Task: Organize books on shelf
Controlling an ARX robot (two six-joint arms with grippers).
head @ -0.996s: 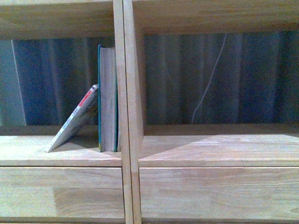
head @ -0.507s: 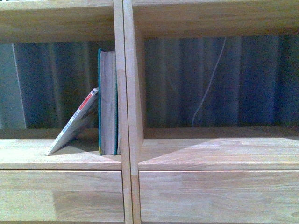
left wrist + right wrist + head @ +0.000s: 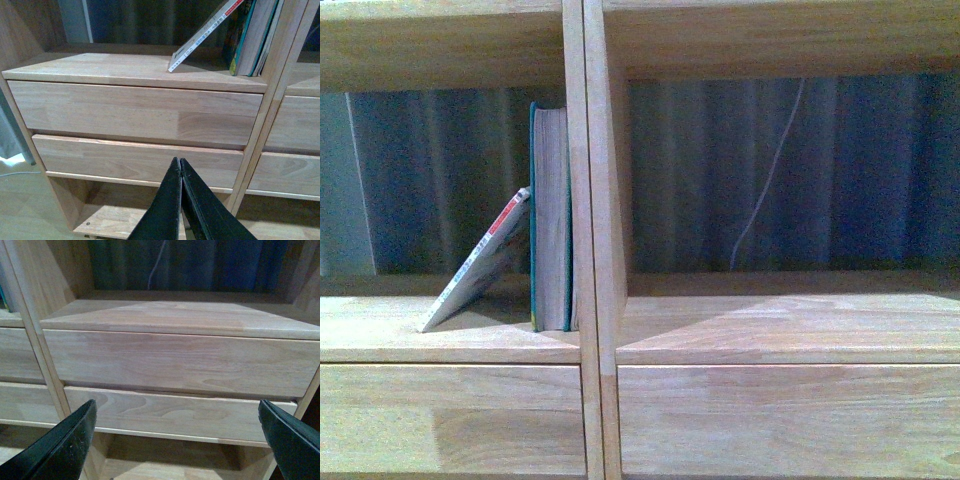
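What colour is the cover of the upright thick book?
Teal-green, with tan page edges; the thick book shows best in the front view.

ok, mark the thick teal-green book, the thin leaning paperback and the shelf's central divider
thick teal-green book (image 3: pixel 551 215), front view, tan page edges
thin leaning paperback (image 3: pixel 480 262), front view, spine
light wooden central divider (image 3: pixel 592 200), front view, front edge

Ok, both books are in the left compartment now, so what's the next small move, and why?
Probably open the left gripper and raise it toward the thin paperback to stand it up. It leans at a slant against the thick green book, which stands upright against the divider. The left gripper is shut and low, in front of the drawers; the right gripper is open before the other compartment.
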